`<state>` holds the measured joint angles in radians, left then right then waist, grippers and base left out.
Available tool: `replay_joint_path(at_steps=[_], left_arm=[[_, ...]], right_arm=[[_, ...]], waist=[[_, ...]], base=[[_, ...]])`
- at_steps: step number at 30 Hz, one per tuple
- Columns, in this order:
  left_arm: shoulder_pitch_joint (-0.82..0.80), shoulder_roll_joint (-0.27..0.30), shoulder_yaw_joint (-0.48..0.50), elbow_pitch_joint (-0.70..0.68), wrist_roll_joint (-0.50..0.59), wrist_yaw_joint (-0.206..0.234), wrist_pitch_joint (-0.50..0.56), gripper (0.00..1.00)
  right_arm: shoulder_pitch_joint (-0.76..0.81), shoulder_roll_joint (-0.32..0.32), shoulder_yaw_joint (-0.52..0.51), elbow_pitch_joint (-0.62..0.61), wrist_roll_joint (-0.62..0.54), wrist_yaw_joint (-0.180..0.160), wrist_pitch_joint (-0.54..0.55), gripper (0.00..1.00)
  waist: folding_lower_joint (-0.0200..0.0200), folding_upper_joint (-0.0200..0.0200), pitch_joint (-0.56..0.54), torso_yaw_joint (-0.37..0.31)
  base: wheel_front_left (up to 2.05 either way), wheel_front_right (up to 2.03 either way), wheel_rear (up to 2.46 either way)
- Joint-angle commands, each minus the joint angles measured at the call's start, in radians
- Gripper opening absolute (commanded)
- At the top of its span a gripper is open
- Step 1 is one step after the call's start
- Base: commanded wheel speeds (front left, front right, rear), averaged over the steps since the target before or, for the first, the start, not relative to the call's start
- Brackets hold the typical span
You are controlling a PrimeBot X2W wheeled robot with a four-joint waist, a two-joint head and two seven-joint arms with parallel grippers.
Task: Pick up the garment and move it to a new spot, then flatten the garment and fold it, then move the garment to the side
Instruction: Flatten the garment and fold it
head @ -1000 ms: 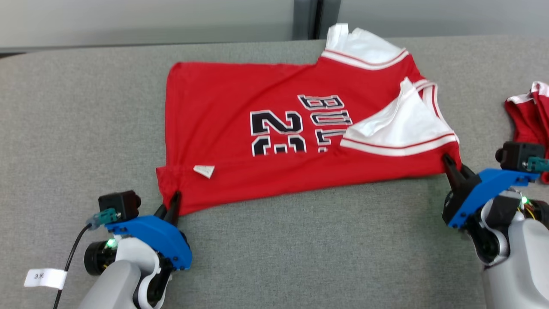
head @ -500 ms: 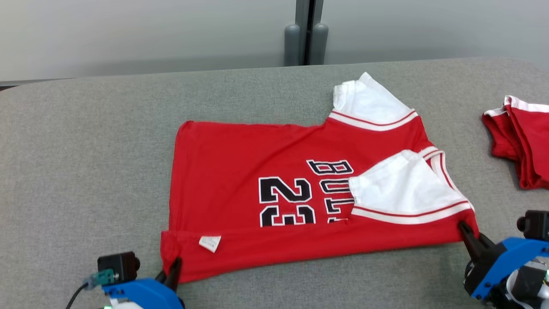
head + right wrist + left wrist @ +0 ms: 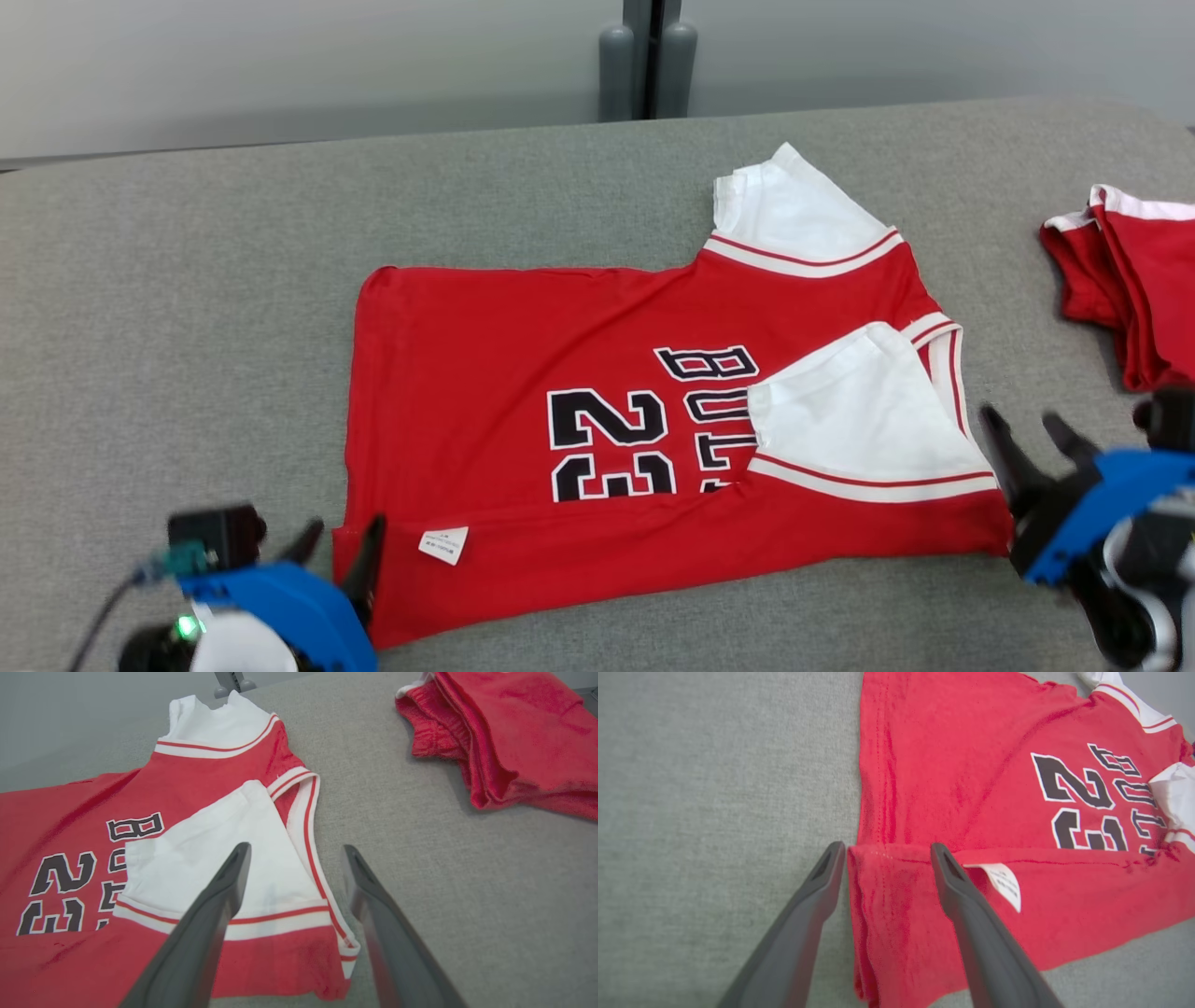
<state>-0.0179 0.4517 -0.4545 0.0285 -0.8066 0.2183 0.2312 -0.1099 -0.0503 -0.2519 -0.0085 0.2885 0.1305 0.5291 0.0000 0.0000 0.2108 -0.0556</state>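
In the head view the red jersey [image 3: 523, 336] lies flat at the centre of the grey table [image 3: 187, 280], its near edge folded over. The left gripper [image 3: 344, 537], at the lower left, is spread wide at the jersey's near-left corner. The right gripper [image 3: 1019, 422], at the lower right, is also spread wide, just off the near-right corner, gripping nothing. A second red garment [image 3: 1139, 280] sits at the right edge. In the left wrist view the fingers [image 3: 962, 896] straddle the folded corner without pinching it, beside a white label [image 3: 1004, 882]. In the right wrist view one finger [image 3: 219, 891] hangs over the white sleeve [image 3: 187, 858] and the other over bare table.
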Motion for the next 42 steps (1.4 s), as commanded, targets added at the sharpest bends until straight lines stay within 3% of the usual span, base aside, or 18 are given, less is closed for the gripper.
replay_joint_path(at_steps=[1, 8, 14, 24, 35, 36, 37, 38, 39, 42], left_arm=[[-0.065, 0.028, 0.011, -0.014, 0.010, -0.015, 0.029, 1.00], [-0.345, 0.136, 0.033, 0.035, 0.015, -0.075, 0.206, 1.00], [-0.573, 0.174, 0.040, 0.106, -0.007, -0.105, 0.369, 1.00], [-0.736, 0.205, 0.029, 0.159, -0.050, -0.122, 0.561, 1.00], [-0.766, 0.212, -0.022, 0.213, -0.009, -0.121, 0.610, 1.00], [-0.765, 0.215, -0.035, 0.216, -0.004, -0.123, 0.621, 0.96], [-0.764, 0.215, -0.044, 0.217, -0.002, -0.130, 0.628, 0.61], [-0.764, 0.212, -0.046, 0.218, -0.001, -0.132, 0.627, 0.36], [-0.764, 0.211, -0.050, 0.219, 0.001, -0.136, 0.626, 0.00], [-0.771, 0.203, -0.059, 0.214, 0.013, -0.143, 0.612, 0.00]], right_arm=[[-0.064, -0.003, 0.025, -0.017, -0.016, 0.001, 0.026, 1.00], [-0.353, -0.042, 0.153, 0.058, 0.001, 0.001, 0.136, 1.00], [-0.593, -0.067, 0.254, 0.217, 0.034, 0.001, 0.160, 1.00], [-0.811, -0.038, 0.313, 0.417, 0.068, 0.001, 0.093, 1.00], [-0.932, -0.053, 0.373, 0.545, 0.088, 0.001, 0.022, 1.00], [-0.939, -0.056, 0.374, 0.553, 0.090, 0.001, 0.018, 1.00], [-0.946, -0.060, 0.376, 0.561, 0.091, 0.001, 0.014, 1.00], [-0.953, -0.065, 0.377, 0.568, 0.093, 0.001, 0.012, 1.00], [-0.961, -0.069, 0.377, 0.575, 0.092, 0.001, 0.011, 1.00], [-0.981, -0.081, 0.374, 0.607, 0.087, 0.001, 0.020, 1.00]], waist=[[0.0000, 0.0000, 0.011, -0.006], [0.0000, 0.0000, 0.090, -0.036], [0.0000, 0.0000, 0.165, -0.065], [0.0000, 0.0000, 0.240, -0.111], [0.0000, 0.0000, 0.324, -0.144], [0.0000, 0.0000, 0.328, -0.143], [0.0000, 0.0000, 0.332, -0.142], [0.0000, 0.0000, 0.336, -0.140], [0.0000, 0.0000, 0.340, -0.138], [0.0000, 0.0000, 0.351, -0.122]], base=[[0.00, 0.00, 0.00], [0.00, 0.00, 0.00], [0.00, 0.00, 0.00], [0.00, 0.00, 0.00], [0.00, 0.00, 0.00], [0.00, 0.00, 0.00], [0.00, 0.00, 0.00], [0.00, 0.00, 0.00], [0.00, 0.00, 0.00], [0.00, 0.00, 0.00]])
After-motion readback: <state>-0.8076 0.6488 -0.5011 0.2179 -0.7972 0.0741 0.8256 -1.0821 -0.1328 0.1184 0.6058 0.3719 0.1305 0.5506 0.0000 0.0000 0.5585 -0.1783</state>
